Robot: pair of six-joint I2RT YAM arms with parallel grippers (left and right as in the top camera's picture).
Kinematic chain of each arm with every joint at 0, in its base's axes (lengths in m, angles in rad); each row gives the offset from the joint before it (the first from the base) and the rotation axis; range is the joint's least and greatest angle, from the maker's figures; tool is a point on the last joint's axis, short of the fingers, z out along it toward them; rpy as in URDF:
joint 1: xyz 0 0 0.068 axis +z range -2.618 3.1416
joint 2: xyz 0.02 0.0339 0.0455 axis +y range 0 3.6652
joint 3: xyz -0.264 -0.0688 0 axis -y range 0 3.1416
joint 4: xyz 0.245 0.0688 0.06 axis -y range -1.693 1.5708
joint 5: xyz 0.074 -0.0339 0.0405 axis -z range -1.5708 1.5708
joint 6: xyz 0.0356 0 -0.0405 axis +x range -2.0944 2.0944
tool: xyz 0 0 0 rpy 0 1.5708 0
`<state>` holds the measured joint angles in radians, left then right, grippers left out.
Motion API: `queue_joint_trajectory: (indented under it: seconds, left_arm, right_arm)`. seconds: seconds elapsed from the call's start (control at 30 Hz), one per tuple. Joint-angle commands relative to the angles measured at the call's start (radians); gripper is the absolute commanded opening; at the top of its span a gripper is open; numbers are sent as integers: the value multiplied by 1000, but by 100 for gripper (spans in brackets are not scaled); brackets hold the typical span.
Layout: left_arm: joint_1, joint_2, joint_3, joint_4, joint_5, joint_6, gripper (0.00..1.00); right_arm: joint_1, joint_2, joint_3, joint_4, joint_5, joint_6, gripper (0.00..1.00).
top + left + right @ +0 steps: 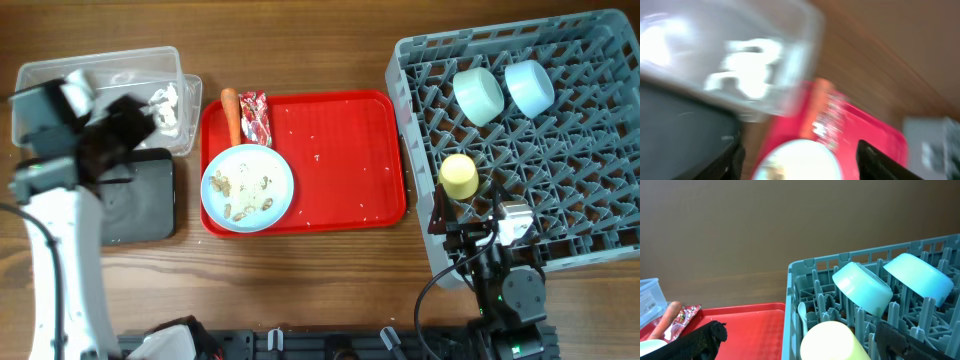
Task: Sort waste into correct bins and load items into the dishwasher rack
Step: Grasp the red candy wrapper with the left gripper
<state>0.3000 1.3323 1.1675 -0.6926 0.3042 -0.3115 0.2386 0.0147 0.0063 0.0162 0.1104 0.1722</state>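
Firstly, nearest: right gripper (802,341), jaws spread, empty, at the near edge of the grey rack (600,60), just in front of one yellow cup (459,177). One light-blue plate (270,170) carrying rice scraps (240,187), on one red tray (350,150). One black tray (140,205). Left gripper (805,162), jaws parted, holding nothing. It is the nearer arm to one carrot piece (231,115), which lies to its right, long axis running near-to-far, one wrapper (256,118) alongside. Farthest: one clear tub (100,60) holding one tissue (166,105); one mint bowl (478,95) and one blue bowl (528,88), racked.
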Motion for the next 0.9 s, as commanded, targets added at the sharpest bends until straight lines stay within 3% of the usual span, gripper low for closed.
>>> queue_joint_trajectory:
  seconds: [0.0,0.07,0.17,0.33,0.37,0.63,0.73,0.8,0.87]
  left_arm:
    - [-282,39,-3,28,-175,6,70]
    - [-418,121,9,90,-263,4,72]
    - [-516,292,119,104,-306,-14,72]
    - [-558,612,333,58,-349,-72,66]
    - [-557,670,349,67,-374,-98,72]
    - [-558,806,349,110,-419,-123,73]
    - [-560,810,349,110,-417,-123,58]
    - [-565,810,349,110,-397,-123,40]
    - [-566,808,353,109,-319,-122,8]
  right_arm:
    - [-4,-10,-1,4,1,14,100]
    - [-4,-10,-1,4,1,14,100]
    - [-4,-10,-1,4,1,14,100]
    - [-4,-10,-1,4,1,14,100]
    - [-4,-10,-1,4,1,14,100]
    - [-4,-10,-1,4,1,14,100]
    - [-4,-10,-1,4,1,14,100]
    - [-4,-10,-1,4,1,14,100]
    - [-4,-10,-1,4,1,14,100]
